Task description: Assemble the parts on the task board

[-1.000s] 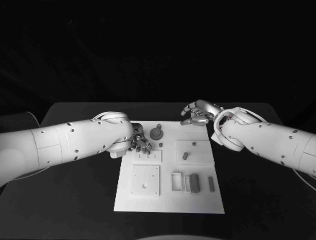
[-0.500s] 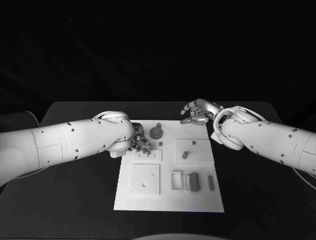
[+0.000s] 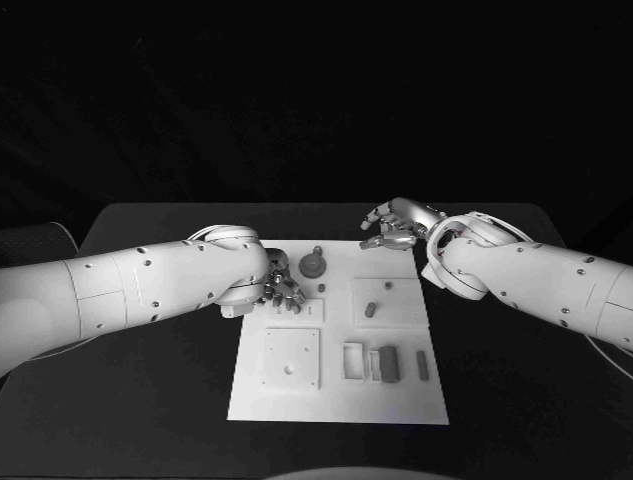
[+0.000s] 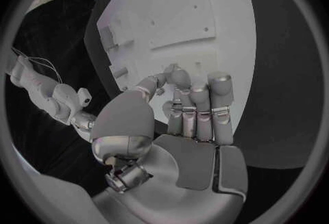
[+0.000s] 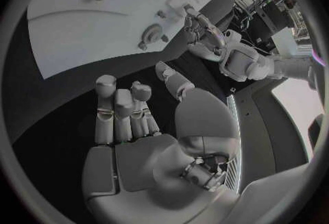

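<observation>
The white task board (image 3: pixel 339 400) lies mid-worktop (image 3: pixel 143 400), grey parts (image 3: pixel 388 364) resting on it. The left hand (image 3: pixel 279 288) hovers at the board's far left corner, fingers (image 4: pixel 197 104) loosely curled and holding a small part. The right hand (image 3: pixel 397 226) hangs beyond the board's far right edge, fingers (image 5: pixel 122 109) bent and empty.

So it's a plain black table (image 3: pixel 158 400), and sitting flat in the middle of it is the white task board (image 3: pixel 338 400), long side running away from the robot.
</observation>
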You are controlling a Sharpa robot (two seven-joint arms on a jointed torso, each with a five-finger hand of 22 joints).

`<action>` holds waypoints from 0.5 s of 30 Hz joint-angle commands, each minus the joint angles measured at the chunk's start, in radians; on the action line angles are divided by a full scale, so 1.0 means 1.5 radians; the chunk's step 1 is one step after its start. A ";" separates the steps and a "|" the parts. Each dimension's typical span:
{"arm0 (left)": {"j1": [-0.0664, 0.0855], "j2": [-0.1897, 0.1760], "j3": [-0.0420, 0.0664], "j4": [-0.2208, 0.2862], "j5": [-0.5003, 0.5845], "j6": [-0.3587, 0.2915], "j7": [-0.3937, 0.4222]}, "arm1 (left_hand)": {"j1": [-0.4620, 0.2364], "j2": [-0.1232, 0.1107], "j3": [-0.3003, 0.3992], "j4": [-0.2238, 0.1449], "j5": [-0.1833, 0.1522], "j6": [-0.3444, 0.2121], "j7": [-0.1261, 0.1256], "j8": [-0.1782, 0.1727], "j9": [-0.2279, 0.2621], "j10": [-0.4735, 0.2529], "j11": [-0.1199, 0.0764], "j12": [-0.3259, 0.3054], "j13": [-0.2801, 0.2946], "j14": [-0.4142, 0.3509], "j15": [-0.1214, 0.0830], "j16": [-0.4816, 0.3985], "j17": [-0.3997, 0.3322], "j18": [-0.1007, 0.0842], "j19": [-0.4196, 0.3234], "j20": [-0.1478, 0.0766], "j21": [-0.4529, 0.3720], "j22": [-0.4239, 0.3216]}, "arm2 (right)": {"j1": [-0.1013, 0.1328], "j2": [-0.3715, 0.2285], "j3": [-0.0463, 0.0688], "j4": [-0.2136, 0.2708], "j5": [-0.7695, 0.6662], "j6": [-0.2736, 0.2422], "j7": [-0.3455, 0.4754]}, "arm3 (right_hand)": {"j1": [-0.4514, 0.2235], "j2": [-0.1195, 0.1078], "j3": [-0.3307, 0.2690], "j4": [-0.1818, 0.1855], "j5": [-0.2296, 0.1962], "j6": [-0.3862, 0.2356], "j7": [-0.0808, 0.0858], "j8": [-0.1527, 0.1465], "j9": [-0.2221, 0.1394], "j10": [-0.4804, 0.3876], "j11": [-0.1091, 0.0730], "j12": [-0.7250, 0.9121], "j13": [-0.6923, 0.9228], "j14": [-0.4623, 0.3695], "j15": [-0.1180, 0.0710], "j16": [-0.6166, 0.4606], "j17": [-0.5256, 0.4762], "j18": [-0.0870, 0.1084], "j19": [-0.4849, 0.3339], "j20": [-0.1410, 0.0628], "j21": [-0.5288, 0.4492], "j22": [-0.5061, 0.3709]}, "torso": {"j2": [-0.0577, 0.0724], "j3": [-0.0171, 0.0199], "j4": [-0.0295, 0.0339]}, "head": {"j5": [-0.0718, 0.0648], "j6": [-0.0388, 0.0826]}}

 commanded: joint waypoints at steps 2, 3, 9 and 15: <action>0.000 0.003 0.000 0.001 -0.008 0.010 0.002 | -0.002 0.006 0.161 -0.158 0.002 0.006 0.001 0.002 0.001 0.003 0.000 0.003 0.001 -0.002 -0.006 0.005 0.001 0.047 0.000 -0.004 0.004 0.015 | 0.000 0.001 0.000 0.001 0.000 0.010 0.005 | 0.002 0.002 -0.002 0.003 0.002 0.000 0.005 0.002 -0.001 -0.005 -0.001 0.000 -0.001 -0.002 0.000 -0.003 -0.001 0.046 0.001 -0.001 -0.004 0.000 | 0.000 -0.0004 0.0004 | 0.001 0.000; 0.000 0.002 0.000 0.001 -0.008 0.009 0.002 | -0.002 0.006 0.161 -0.158 0.002 0.006 0.001 0.002 0.001 0.003 0.000 0.003 0.001 -0.002 -0.006 0.005 0.001 0.047 0.000 -0.004 0.004 0.015 | 0.000 0.001 0.000 0.000 0.000 0.010 0.005 | 0.002 0.003 -0.002 0.003 0.002 0.000 0.005 0.002 -0.001 -0.005 -0.001 0.000 -0.001 -0.002 0.000 -0.003 -0.001 0.046 0.001 -0.001 -0.004 0.000 | 0.000 -0.0001 0.0002 | 0.001 0.000; 0.000 0.001 0.000 0.001 -0.009 0.016 0.002 | -0.002 0.006 0.162 -0.158 0.002 0.006 0.001 0.003 0.002 0.003 0.000 0.003 0.001 -0.002 -0.006 0.005 0.001 0.046 0.000 -0.004 0.005 0.015 | 0.000 0.001 0.000 0.000 0.000 0.010 0.005 | 0.002 0.003 -0.002 0.003 0.003 0.000 0.005 0.002 -0.001 -0.005 -0.001 0.000 -0.001 -0.003 0.000 -0.003 -0.001 0.046 0.001 -0.001 -0.004 0.000 | 0.000 -0.0001 0.0003 | 0.000 0.000; 0.000 0.001 0.000 0.001 -0.009 0.024 -0.001 | -0.002 0.006 0.162 -0.158 0.003 0.007 0.000 0.004 0.003 0.003 0.000 0.007 0.002 0.000 -0.007 0.008 0.001 0.047 0.001 -0.004 0.008 0.015 | 0.000 0.001 0.000 0.000 0.000 0.011 0.004 | 0.001 0.003 -0.002 0.003 0.003 0.000 0.005 0.002 -0.001 -0.005 -0.001 0.000 -0.001 -0.003 0.000 -0.003 -0.001 0.046 0.001 -0.001 -0.004 0.000 | 0.000 -0.0001 0.0006 | 0.000 0.000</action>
